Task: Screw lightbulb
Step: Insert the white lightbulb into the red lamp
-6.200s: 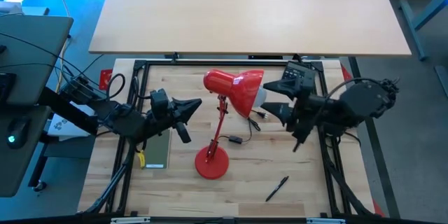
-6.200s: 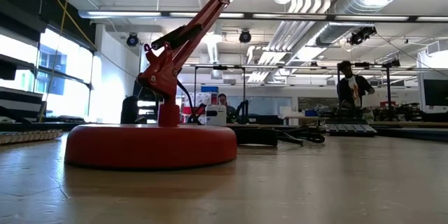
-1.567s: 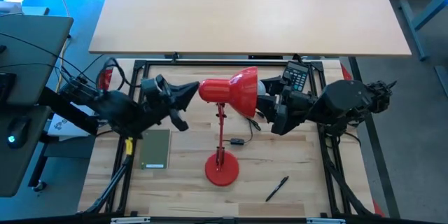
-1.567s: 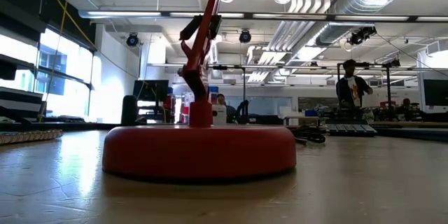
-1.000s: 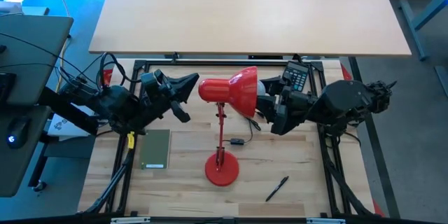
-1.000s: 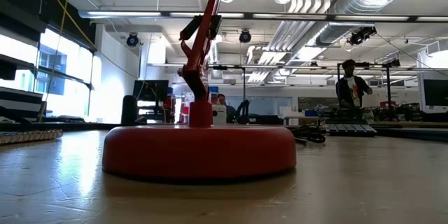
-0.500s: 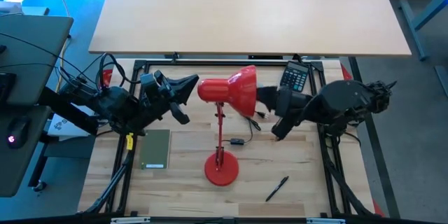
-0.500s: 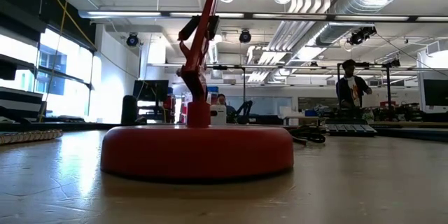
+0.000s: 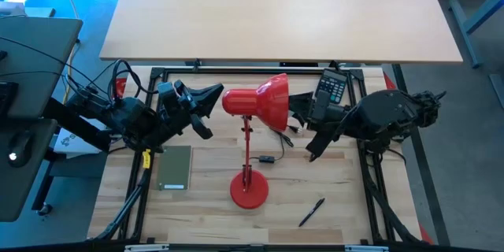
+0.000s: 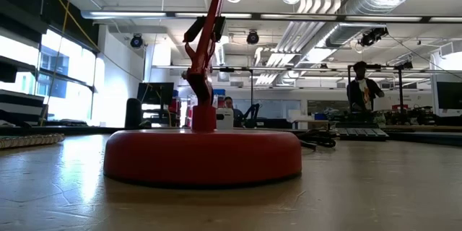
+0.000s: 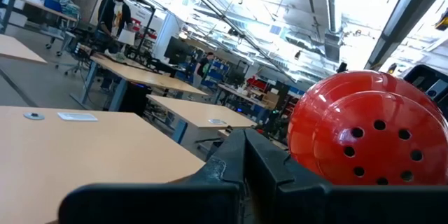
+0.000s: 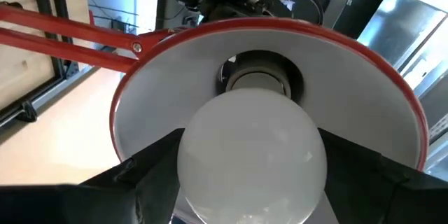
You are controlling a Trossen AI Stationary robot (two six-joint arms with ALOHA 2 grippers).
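Lightbulb, small, white, rounded point(image 12: 252, 150): sits in the mouth of the red metal lamp shade point(image 12: 364, 91), its narrow base meeting the pale socket collar point(image 12: 257, 78) deep inside. From above it is hidden behind the shade's rim point(image 9: 272, 104).

Right gripper point(image 12: 252, 182): dark fingers point(image 12: 150, 164) spread wide on either side of the bulb's globe, apparently gripping it. Compared with a second ago, this arm's wrist has rolled over beside the shade while the fingers have kept the same spread. Judgement: a turn of the bulb has just been made or is under way; whether the thread has caught cannot be told.

Left gripper point(image 9: 206, 102): fingers shut, holding nothing, tips just behind the vented back of the shade point(image 11: 364, 129); unchanged over the last second, not touching the lamp.

Red desk lamp: round base point(image 10: 202, 157) and thin jointed arm point(image 9: 249, 146) have barely moved over the last second, so the turn hardly dragged the lamp.

Also on the wooden table point(image 9: 339, 197): black pen point(image 9: 311, 212), green rectangular pad point(image 9: 175, 168), black calculator point(image 9: 331, 87).
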